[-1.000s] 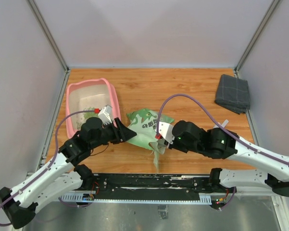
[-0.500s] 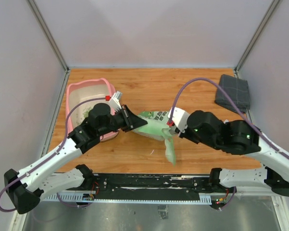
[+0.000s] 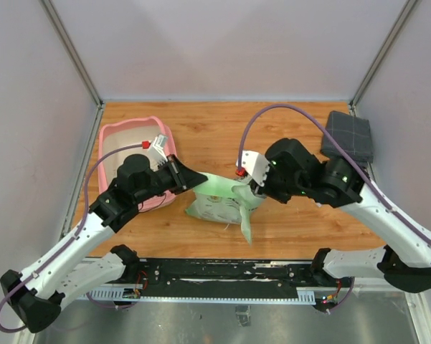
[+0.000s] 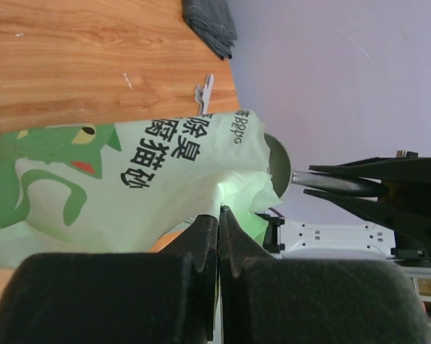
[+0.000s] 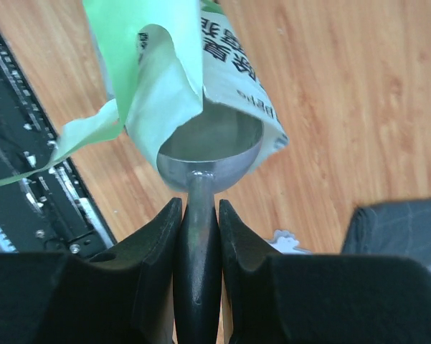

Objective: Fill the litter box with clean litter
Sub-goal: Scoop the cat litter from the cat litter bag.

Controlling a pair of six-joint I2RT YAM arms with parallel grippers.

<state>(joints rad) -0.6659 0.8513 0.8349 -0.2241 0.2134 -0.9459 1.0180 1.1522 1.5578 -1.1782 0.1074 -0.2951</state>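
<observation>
Scoop (image 5: pixel 211 147) bowl half hidden in bag (image 5: pixel 165 82) mouth; litter box (image 3: pixel 129 122) near end under left arm (image 3: pixel 100 215); cloth (image 5: pixel 401 229) cropped

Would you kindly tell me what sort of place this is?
Likely a lab robot cell, not a home: a wooden table boxed by plain pale walls on metal posts, two arms bolted to a black rail.
</observation>
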